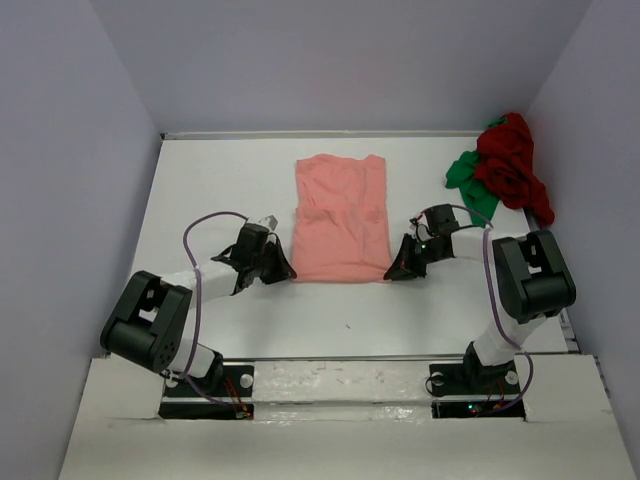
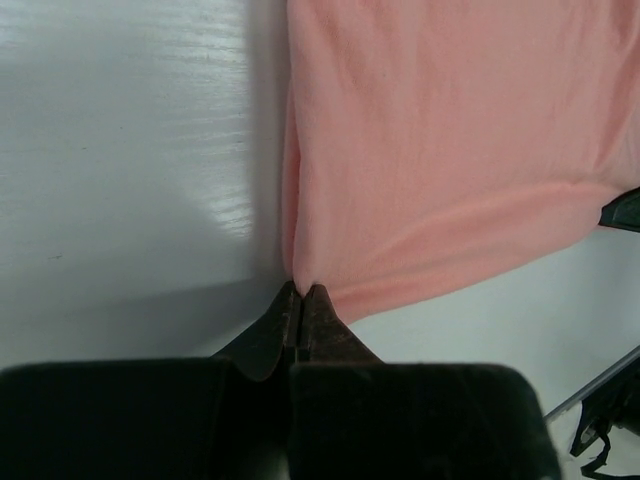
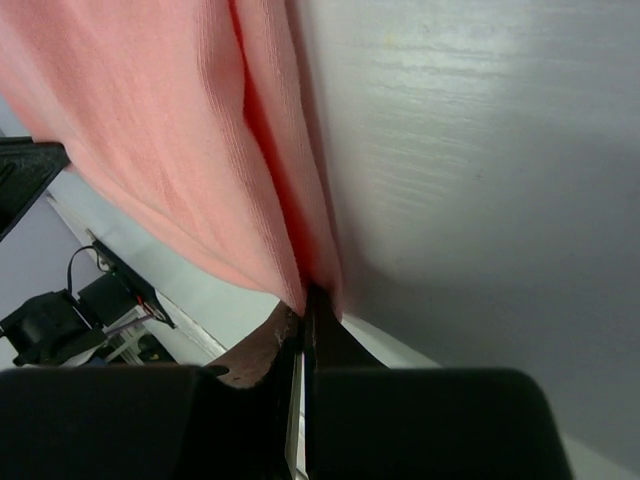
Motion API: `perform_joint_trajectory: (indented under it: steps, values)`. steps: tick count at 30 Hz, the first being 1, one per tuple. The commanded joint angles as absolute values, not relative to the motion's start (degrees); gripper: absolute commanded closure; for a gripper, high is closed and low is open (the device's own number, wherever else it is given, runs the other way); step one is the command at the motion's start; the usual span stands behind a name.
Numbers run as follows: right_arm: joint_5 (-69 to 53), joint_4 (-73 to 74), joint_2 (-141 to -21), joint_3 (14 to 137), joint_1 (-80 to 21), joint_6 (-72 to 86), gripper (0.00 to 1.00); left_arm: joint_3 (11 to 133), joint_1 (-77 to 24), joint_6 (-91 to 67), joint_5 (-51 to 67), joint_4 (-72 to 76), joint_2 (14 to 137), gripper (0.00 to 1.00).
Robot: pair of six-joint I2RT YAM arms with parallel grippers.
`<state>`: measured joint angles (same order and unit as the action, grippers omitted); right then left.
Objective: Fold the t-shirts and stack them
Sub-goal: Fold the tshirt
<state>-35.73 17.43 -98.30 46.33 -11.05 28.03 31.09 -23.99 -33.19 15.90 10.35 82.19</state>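
The salmon-pink t-shirt (image 1: 340,217) lies flat in the middle of the table, folded into a narrow rectangle. My left gripper (image 1: 289,272) is shut on its near left corner (image 2: 305,268). At the near right corner (image 3: 300,270) my right gripper (image 1: 392,272) is shut on the cloth too. In each wrist view (image 2: 302,289) (image 3: 312,293) the jaws pinch the pink hem with no gap between them. The dark red t-shirt (image 1: 512,163) and the bright green t-shirt (image 1: 469,180) lie crumpled together at the back right.
Grey walls (image 1: 70,180) close in the white table (image 1: 230,190) on the left, back and right. The pile of crumpled shirts sits against the right wall, just behind my right arm (image 1: 530,275).
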Motion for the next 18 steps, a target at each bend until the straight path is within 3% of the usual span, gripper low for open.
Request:
perform_joint_trajectory:
  steps: [1, 10, 15, 16, 18]
  values:
    - [-25.6, 22.5, -97.3, 43.9, -11.4, 27.4, 0.97, 29.6, -23.9, -33.0, 15.0, 7.7, 80.2, 1.0]
    - [-24.8, 23.1, -96.6, 41.4, -16.3, 29.3, 0.9, 26.3, -25.4, -34.8, 15.4, 8.6, 77.8, 1.0]
    - [-24.7, 22.2, -96.6, 40.4, -17.0, 30.1, 0.65, 26.9, -26.0, -35.2, 14.9, 8.7, 77.7, 1.0]
    - [-25.3, 22.0, -96.1, 40.3, -17.0, 30.1, 0.64, 27.0, -26.2, -35.2, 14.9, 8.7, 78.0, 1.0]
    - [-25.1, 21.7, -94.9, 40.2, -17.0, 30.3, 0.48, 27.4, -26.4, -35.0, 14.9, 8.7, 78.7, 1.0]
